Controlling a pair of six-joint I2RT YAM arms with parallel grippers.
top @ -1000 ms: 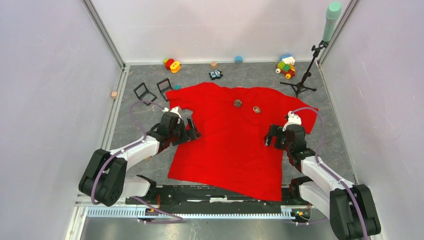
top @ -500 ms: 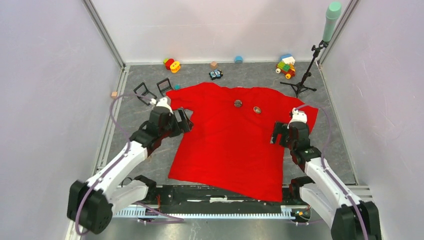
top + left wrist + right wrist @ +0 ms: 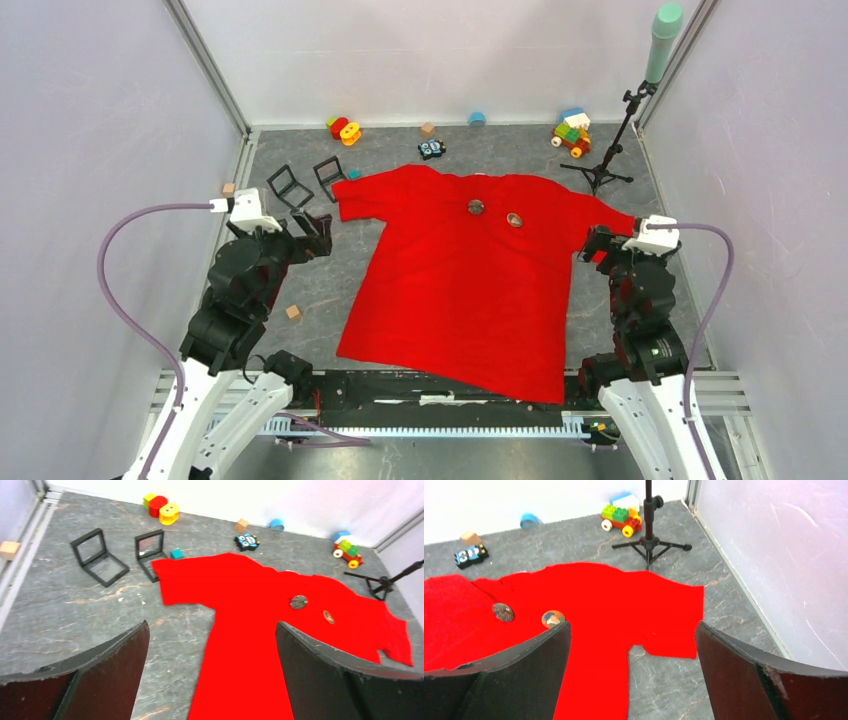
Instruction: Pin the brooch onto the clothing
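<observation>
Both tools are up off the counter [image 3: 400,160] and neither one is carrying anything. The left tool [image 3: 211,630] has its jaws spread wide with nothing between them and nothing touching them. The right tool [image 3: 632,627] is the same: wide apart and empty.

The red T-shirt [image 3: 460,290] lies flat on the counter between the two tools, collar on the far side from them. One sleeve is ahead of the left tool, a bit to its right. The other sleeve is right below and ahead of the right tool's gap.

Two round brooches sit on the chest near the collar, a dark brooch [image 3: 503,612] and an orange brooch [image 3: 553,618] just beside it, ahead-left of the right tool. Honestly can't tell if they're pinned or just lying there.

Two black hinged cases [image 3: 97,557] stand open ahead-left of the left tool, off the shirt. A black tripod stand [image 3: 649,542] is straight ahead of the right tool, past the sleeve.
</observation>
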